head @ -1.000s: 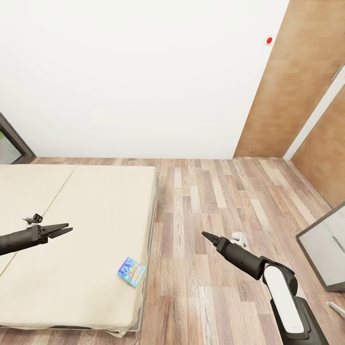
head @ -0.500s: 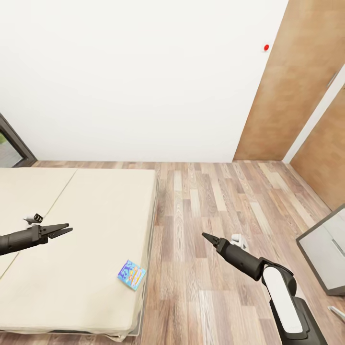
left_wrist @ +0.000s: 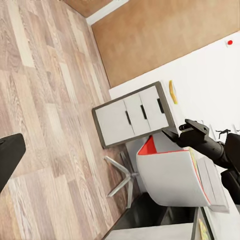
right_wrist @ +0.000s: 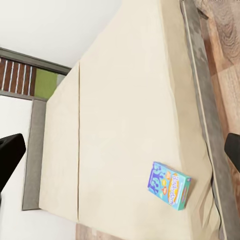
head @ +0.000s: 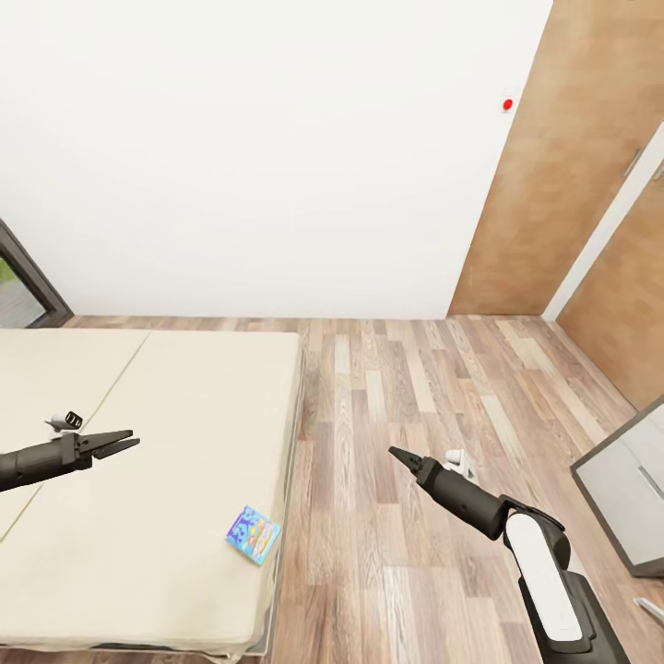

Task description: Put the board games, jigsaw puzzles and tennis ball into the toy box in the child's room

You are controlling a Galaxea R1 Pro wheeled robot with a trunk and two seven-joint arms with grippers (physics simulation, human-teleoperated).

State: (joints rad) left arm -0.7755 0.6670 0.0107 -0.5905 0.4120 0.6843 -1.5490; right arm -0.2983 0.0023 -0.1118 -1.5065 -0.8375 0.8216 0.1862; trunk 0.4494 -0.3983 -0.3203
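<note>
A small blue-cyan board game (head: 253, 533) lies flat on the bed (head: 166, 415), close to the mattress's near right corner. The right wrist view looks along the beige bed (right_wrist: 125, 115) and shows the same board game (right_wrist: 169, 184) near its edge. My left gripper (head: 124, 444) hovers over the mattress, left of the box and further back, open and empty. My right gripper (head: 397, 454) hangs over the wood floor to the right of the bed; its fingers (right_wrist: 10, 152) stand wide apart with nothing between them. The toy box, jigsaw puzzles and tennis ball are out of view.
A white wall runs behind the bed, with wooden door panels (head: 563, 184) at the right. A grey drawer cabinet (head: 627, 484) stands at the right edge, also seen beside a white chair (left_wrist: 175, 175). A small white part of my right arm shows against the floor.
The whole picture has slid down a little, so the camera has moved. Both arms keep their pose, and the board game rests in the same spot on the bed.
</note>
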